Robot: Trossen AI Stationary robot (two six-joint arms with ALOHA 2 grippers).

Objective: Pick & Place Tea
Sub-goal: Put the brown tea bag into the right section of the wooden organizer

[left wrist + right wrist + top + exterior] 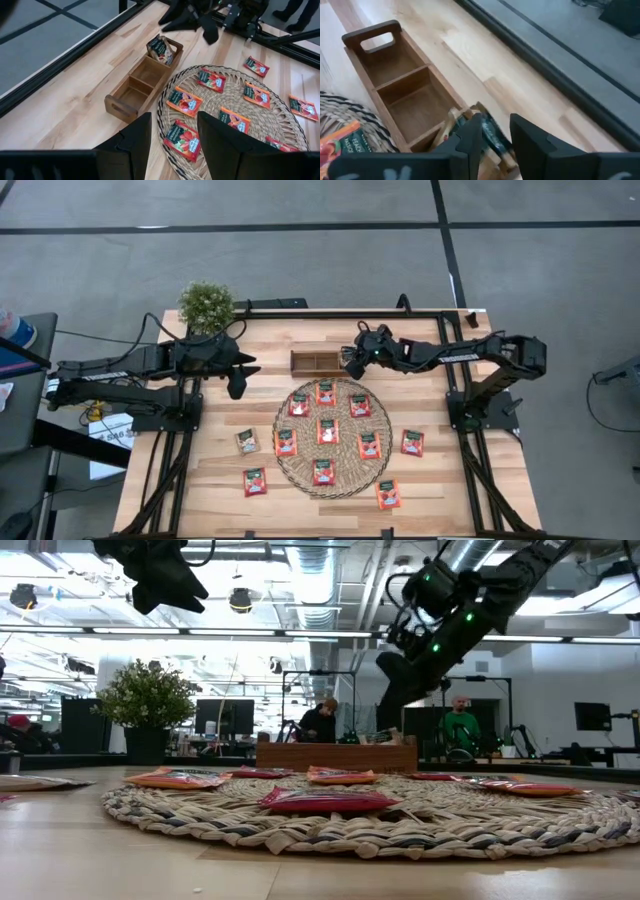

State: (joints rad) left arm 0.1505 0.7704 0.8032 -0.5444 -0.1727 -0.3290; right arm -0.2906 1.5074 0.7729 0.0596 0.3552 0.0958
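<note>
Little readable text anywhere; only slightly blurred white lettering on the red-orange square tea sachet (344, 141) beside the right gripper's (496, 136) jaws, reading 'PEACH PASSION'.

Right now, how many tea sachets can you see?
12 tea sachets: seven on the woven mat, four on the table around it, one in the wooden tray under the right claw; more could be hidden.

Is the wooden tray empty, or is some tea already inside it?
Not empty. One tea sachet leans in the end compartment of the wooden tray under the right gripper; the other two compartments are empty.
</note>
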